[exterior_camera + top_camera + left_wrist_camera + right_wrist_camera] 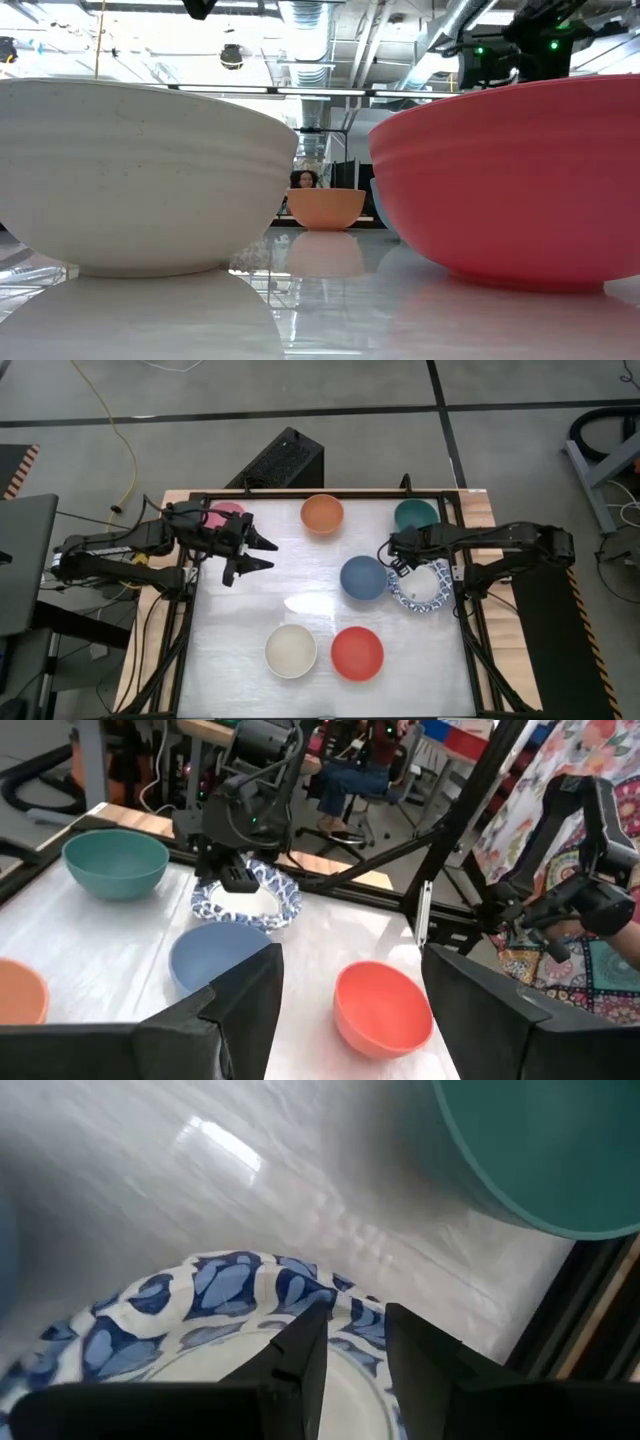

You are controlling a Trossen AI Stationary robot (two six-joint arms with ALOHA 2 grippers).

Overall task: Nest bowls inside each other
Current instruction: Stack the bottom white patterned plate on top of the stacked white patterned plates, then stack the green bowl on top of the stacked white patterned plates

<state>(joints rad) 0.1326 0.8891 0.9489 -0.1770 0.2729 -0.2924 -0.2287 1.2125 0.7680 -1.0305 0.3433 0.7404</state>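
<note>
The table (240, 660) is a glossy white sheet inside a black frame, set on a wood board over a grey concrete floor. In the low view an open-ceilinged room with pipes lies beyond, and a person sits far off behind the orange bowl (322, 513).

Seen from above, with the table centre as the dial: orange bowl at 12 o'clock, pink bowl (226, 514) at 10 by the far left corner, green bowl (415, 515) at 1 by the far right corner. The blue bowl (363, 577) sits at 3, touching or nearly touching the patterned bowl (424, 590), which lies against the right rail. Cream bowl (291, 650) and red bowl (357, 653) sit side by side at 6, apart from each other.

The left end effector (262, 554) hovers released, holding nothing, just beside the pink bowl, over bare surface. The right end effector (355, 1350) hovers part open above the patterned bowl's rim.

Open room lies across the centre and the left half.
</note>
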